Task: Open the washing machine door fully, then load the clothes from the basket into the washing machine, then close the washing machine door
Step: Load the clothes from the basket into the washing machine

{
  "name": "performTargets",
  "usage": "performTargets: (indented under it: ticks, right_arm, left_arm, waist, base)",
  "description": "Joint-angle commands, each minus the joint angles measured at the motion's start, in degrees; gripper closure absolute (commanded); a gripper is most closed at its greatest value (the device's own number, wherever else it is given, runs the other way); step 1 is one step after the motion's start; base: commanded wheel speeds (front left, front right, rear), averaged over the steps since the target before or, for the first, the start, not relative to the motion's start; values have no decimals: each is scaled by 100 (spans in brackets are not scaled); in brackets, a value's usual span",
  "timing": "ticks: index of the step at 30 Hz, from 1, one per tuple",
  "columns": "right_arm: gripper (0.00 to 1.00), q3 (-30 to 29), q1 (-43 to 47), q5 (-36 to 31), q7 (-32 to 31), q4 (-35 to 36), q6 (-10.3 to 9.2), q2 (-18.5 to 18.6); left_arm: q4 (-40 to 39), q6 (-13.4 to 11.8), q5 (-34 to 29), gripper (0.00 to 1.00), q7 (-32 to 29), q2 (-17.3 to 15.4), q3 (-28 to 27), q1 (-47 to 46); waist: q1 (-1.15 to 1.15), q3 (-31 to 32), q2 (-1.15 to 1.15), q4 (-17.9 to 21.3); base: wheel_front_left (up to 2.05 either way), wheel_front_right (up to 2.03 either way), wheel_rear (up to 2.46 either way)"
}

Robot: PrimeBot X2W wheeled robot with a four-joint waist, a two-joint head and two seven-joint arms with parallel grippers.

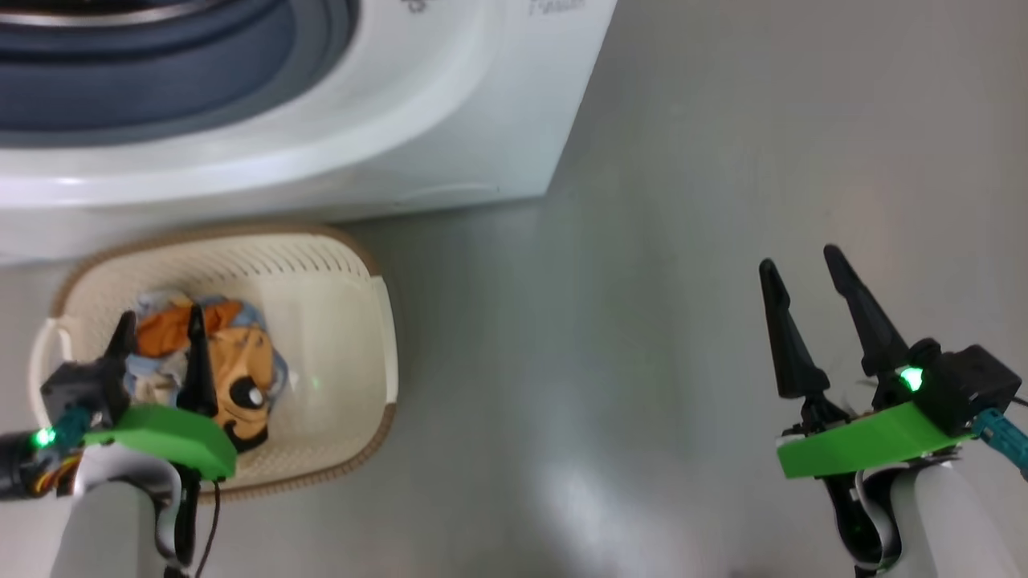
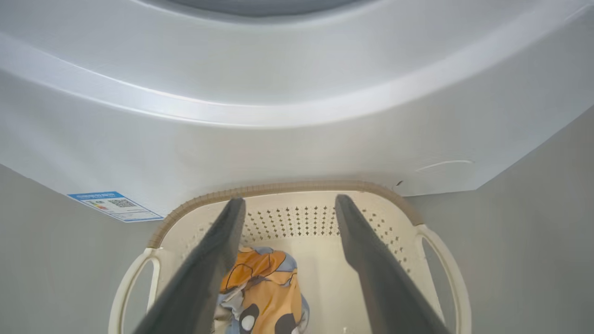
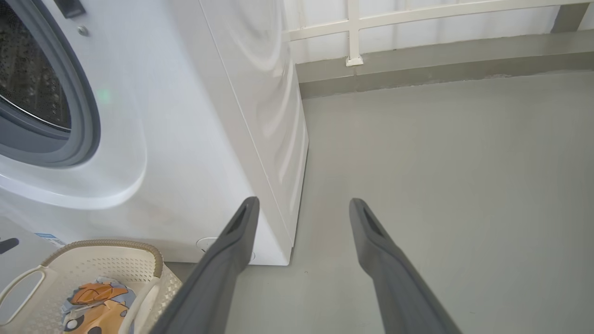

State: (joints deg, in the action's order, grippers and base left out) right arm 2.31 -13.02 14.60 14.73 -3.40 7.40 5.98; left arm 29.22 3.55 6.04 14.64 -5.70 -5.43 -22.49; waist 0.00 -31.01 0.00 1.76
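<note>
Down at floor level, the small rectangular cream plastic basket [image 1: 321, 265] with perforated sides and a brown woven-look rim stands on the grey floor [image 1: 683, 241], just in front of the big white front-loading washing machine [image 1: 401, 120]. Inside it, bunched towards the robot's left end, lie the soft clothes [image 1: 241, 361]: orange and light blue fabric with a dark cartoon print.

The left pincer [image 1: 161, 315] hangs over the basket with its two long dark fingers spread wide, pointing towards the machine. In the head view the clothes sit directly under the fingers, one finger crossing the orange heap and the other at its left edge. In the left wrist view the left pincer [image 2: 290, 200] frames the basket [image 2: 301, 218] wall between its tips, and the clothes [image 2: 264, 287] lie low beside the view-left finger, partly hidden by it. Whether a finger touches the fabric cannot be told. A blue label sticker [image 2: 116, 206] shows on the washing machine [image 2: 297, 139] front, at view left.

The right pincer [image 1: 799, 258] is well apart from the basket, over bare floor to the robot's right, fingers likewise spread. In the right wrist view the right pincer [image 3: 304, 201] points past the machine's front corner, with the basket [image 3: 106, 262] and clothes [image 3: 93, 301] at the lower left. There the washing machine [image 3: 185, 139] shows its grey-blue rubber gasket [image 3: 88, 116] ringing the steel perforated drum [image 3: 28, 83].
</note>
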Motion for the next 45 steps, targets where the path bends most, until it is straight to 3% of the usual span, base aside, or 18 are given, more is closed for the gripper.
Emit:
performTargets:
  ticks: [1,12,21,28,45]
  right_arm:
    - [0,102,-31,-50,27,166,9,6]
    - [0,-12,-298,-118,27,421,9,-24]
    - [0,-119,-341,-175,27,555,9,-33]
    - [0,-138,-365,-181,27,656,9,-69]
    - [0,-146,-203,-200,27,793,9,-127]
  left_arm:
    - [85,9,-98,0,36,-224,-129,-100]
    - [2117,-65,-332,0,13,-620,105,-1393]
    - [3095,-146,-657,0,-98,-883,480,-2187]
    - [3548,-410,-964,0,-332,-1116,779,-2677]
    - [4073,-520,-910,0,-812,-1399,901,-3336]
  waist:
    - [0,-687,0,46]
    - [0,-1700,0,82]
    - [0,-2204,0,6]
    - [0,-2592,0,-12]
    - [0,-3008,0,89]
  base:
    - [0,0,0]
    - [0,0,0]
    - [0,0,0]
    - [0,0,0]
    - [0,0,0]
